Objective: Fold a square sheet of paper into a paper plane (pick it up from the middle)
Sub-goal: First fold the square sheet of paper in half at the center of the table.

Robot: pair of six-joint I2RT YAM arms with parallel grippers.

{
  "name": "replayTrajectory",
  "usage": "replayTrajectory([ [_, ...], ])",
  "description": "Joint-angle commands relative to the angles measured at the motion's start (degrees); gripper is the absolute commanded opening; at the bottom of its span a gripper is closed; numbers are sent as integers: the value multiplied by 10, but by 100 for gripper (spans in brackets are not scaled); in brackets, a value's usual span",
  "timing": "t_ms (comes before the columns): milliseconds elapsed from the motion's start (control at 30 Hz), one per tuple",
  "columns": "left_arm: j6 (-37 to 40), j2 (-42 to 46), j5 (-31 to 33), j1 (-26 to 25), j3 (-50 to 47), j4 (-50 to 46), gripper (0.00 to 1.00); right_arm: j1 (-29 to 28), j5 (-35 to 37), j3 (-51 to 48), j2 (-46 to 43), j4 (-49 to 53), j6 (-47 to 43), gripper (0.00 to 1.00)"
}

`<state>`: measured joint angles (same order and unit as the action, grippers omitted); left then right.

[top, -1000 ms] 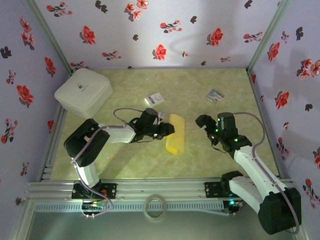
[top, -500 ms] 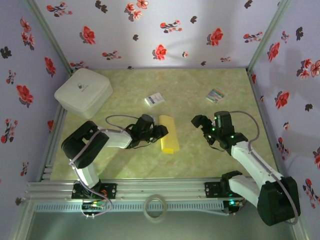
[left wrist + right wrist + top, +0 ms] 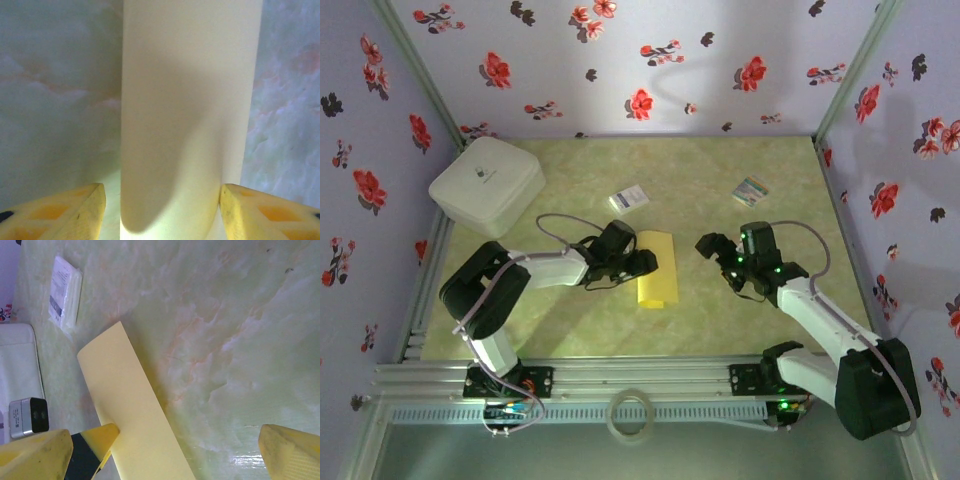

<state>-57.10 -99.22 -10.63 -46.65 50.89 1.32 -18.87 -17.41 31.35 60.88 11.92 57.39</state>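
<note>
Left gripper [image 3: 645, 264] is pictured open at the folded square sheet of paper [image 3: 655, 283], mid-table. The strip is shown between its fingers [image 3: 75, 210] by the wrist camera. Right gripper [image 3: 710, 247], likewise spread, is held nearby, and a white card [image 3: 65, 299] is caught by its camera.

Table [image 3: 740, 320] lies open between paper [image 3: 656, 283] and right tool [image 3: 712, 250]; white box [image 3: 486, 185] occupies far-left corner.

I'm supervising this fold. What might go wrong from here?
1. The left gripper is open with the paper lying between its fingers. Closing there may crumple the thin strip or push it along the smooth table.
2. The right gripper is open and beside the paper, so nothing seems to pin the strip. It may slide during a crease.
</note>
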Motion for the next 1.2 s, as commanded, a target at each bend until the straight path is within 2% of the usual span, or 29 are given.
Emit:
replayTrajectory([
  [0, 41, 18, 25, -2, 19, -71, 63, -7, -2, 15, 2, 2, -11, 96],
  [400, 70, 28, 36, 13, 23, -109, 57, -18, 3, 15, 11, -4, -10, 97],
  [1167, 42, -1, 61, 18, 35, -142, 51, -21, 7, 19, 26, -6, -7, 97],
])
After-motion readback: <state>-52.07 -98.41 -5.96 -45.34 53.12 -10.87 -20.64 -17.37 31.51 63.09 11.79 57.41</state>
